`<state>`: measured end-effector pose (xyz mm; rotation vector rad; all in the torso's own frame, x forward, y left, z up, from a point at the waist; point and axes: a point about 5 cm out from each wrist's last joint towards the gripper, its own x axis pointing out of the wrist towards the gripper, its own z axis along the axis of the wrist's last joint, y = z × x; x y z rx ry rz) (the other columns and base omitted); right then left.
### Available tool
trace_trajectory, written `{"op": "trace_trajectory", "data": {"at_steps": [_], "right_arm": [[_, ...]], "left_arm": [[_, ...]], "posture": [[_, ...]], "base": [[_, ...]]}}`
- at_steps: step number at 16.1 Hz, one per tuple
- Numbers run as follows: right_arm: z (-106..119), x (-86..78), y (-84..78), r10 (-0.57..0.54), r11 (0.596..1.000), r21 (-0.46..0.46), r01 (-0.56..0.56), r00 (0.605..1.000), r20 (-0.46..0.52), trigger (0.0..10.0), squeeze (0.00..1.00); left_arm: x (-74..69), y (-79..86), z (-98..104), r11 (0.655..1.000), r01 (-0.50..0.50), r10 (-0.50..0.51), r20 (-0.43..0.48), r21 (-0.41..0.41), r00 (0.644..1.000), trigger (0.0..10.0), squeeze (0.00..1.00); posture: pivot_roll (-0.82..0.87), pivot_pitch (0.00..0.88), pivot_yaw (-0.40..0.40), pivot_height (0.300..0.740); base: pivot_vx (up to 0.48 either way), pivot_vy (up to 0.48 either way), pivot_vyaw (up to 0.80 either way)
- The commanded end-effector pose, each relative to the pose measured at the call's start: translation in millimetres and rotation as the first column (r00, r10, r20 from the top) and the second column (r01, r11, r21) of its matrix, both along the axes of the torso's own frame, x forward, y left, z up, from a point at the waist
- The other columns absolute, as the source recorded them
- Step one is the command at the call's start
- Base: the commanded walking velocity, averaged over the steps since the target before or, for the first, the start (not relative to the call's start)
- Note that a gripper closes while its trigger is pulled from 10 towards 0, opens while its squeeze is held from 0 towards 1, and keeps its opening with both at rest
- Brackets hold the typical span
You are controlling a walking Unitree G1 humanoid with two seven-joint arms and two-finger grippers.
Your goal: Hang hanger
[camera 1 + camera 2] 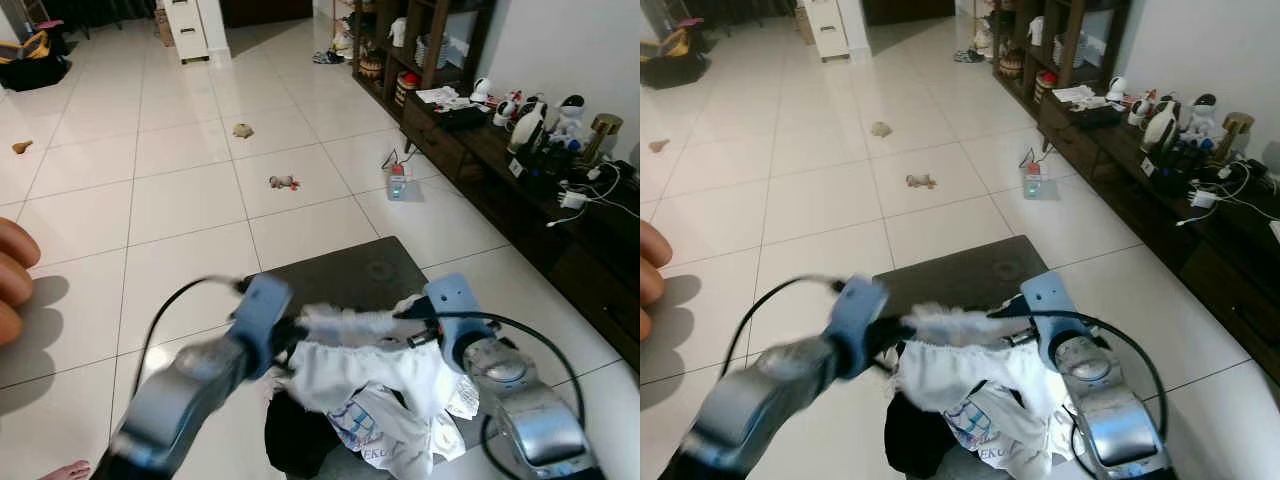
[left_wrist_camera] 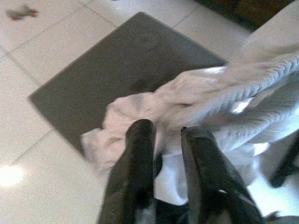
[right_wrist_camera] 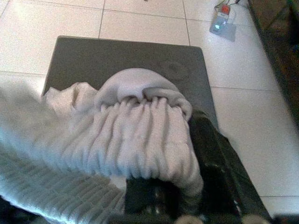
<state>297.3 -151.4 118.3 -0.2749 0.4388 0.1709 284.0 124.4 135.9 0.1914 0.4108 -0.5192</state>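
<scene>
White ribbed garment (image 1: 345, 322) stretched between left gripper (image 2: 164, 140) and right gripper (image 1: 415, 312), above dark mat's (image 1: 350, 268) near edge. Left fingers (image 2: 140, 154) slightly parted, pressed into cloth; right fingers draped over, spread indiscernible. More clothes (image 1: 385, 415) heaped beneath.

White tiled floor (image 1: 180, 200) – dark mat (image 1: 350, 275) on it, dark shelving (image 1: 440, 60) alongside.
</scene>
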Motion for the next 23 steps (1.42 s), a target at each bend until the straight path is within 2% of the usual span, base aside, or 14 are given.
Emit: {"op": "trace_trajectory", "data": {"at_steps": [1, 4, 6, 7, 8, 9, 11, 12, 14, 15, 18, 19, 21, 23], "right_arm": [[-8, 0.1, -7.0, -0.053, 0.998, 0.046, 0.053, 0.999, -0.011, 0.0, 0.0], [-35, -0.5, -18.9, -0.11, 0.993, 0.035, 0.113, 0.992, -0.068, 0.0, 0.0], [-53, 0.1, -31.7, -0.19, 0.98, 0.047, 0.195, 0.977, -0.101, 0.0, 0.0], [-77, -2.8, -40.9, -0.243, 0.959, 0.106, 0.262, 0.956, -0.166, 0.0, 0.0], [-87, -4.9, -41.5, -0.25, 0.952, 0.131, 0.277, 0.949, -0.191, 0.0, 0.0], [-109, -12.4, -41.7, -0.27, 0.933, 0.167, 0.319, 0.927, -0.262, 0.0, 0.0], [-134, -27.0, -40.8, -0.317, 0.904, 0.171, 0.391, 0.884, -0.344, 0.0, 0.0], [-138, -29.1, -39.5, -0.321, 0.897, 0.186, 0.4, 0.881, -0.347, 0.0, 0.0], [-138, -25.8, -31.2, -0.305, 0.886, 0.255, 0.387, 0.901, -0.307, 0.0, 0.0], [-137, -23.2, -29.1, -0.298, 0.888, 0.273, 0.371, 0.915, -0.273, 0.0, 0.0], [-143, -28.7, -39.9, -0.354, 0.858, 0.289, 0.424, 0.897, -0.264, 0.0, 0.0], [-145, -30.6, -41.0, -0.361, 0.853, 0.292, 0.433, 0.893, -0.269, 0.0, 0.0], [-155, -42.3, -45.4, -0.403, 0.813, 0.311, 0.492, 0.862, -0.307, 0.0, 0.0], [-161, -50.6, -47.8, -0.426, 0.792, 0.313, 0.524, 0.842, -0.332, 0.0, 0.0]], "left_arm": [[-4.1, 9.9, -1, 0.997, -0.037, 0.034, 0.049, 0.061, 0.998, 10.0, 1.0], [-12.6, 23.7, -2, 0.989, -0.144, 0.142, 0.119, 0.013, 0.983, 10.0, 1.0], [-2.5, 17.8, 36, 0.967, -0.205, 0.241, 0.274, -0.152, 0.931, 10.0, 1.0], [1.8, -13.2, 117, 0.902, -0.026, 0.258, 0.489, -0.432, 0.833, 10.0, 0.0], [-1.8, -23.1, 150, 0.876, 0.065, 0.264, 0.587, -0.479, 0.765, 10.0, 0.0], [-9.2, -36.3, 209, 0.774, 0.224, 0.346, 0.691, -0.593, 0.635, 10.0, 0.0], [-12.9, -32.5, 229, 0.719, 0.219, 0.461, 0.688, -0.66, 0.56, 10.0, 0.0], [-4.9, -29.7, 209, 0.751, 0.156, 0.44, 0.662, -0.642, 0.607, 10.0, 0.0], [22.3, 9.6, 115, 0.856, -0.159, 0.435, 0.518, -0.492, 0.736, 10.0, 0.0], [25.1, 43.6, 56, 0.903, -0.351, 0.429, 0.467, -0.248, 0.773, 10.0, 0.0], [-16.4, 99.5, -66, 0.847, -0.532, 0.518, 0.217, 0.005, 0.827, 10.0, 0.0], [-24.6, 104.0, -82, 0.84, -0.54, 0.524, 0.177, 0.055, 0.833, 10.0, 0.0], [-63.3, 106.1, -150, 0.855, -0.485, 0.501, -0.05, 0.184, 0.864, 10.0, 0.0], [-93.5, 107.3, -189, 0.842, -0.465, 0.522, -0.201, 0.272, 0.829, 10.0, 0.0]], "posture": [[0.0, 0.081, 0.023, 0.74], [0.01, 0.063, 0.012, 0.74], [0.01, 0.063, -0.002, 0.74], [0.03, 0.076, -0.016, 0.74], [0.03, 0.076, -0.016, 0.74], [0.05, 0.089, -0.025, 0.74], [0.04, 0.079, -0.012, 0.74], [0.05, 0.082, -0.011, 0.74], [0.04, 0.095, -0.006, 0.74], [0.04, 0.093, -0.002, 0.74], [0.04, 0.086, 0.004, 0.74], [0.04, 0.086, 0.001, 0.74], [0.05, 0.079, -0.003, 0.74], [0.03, 0.068, -0.008, 0.74]], "base": [[0.0, 0.0, 0.0], [0.0, 0.0, 0.0], [0.0, 0.0, 0.0], [0.0, 0.0, 0.0], [0.0, 0.0, 0.0], [0.0, 0.0, 0.0], [0.0, 0.0, 0.0], [0.0, 0.0, 0.0], [0.0, 0.0, 0.0], [0.0, 0.0, 0.0], [0.0, 0.0, 0.0], [0.0, 0.0, 0.0], [0.0, 0.0, 0.0], [0.0, 0.0, 0.0]]}}
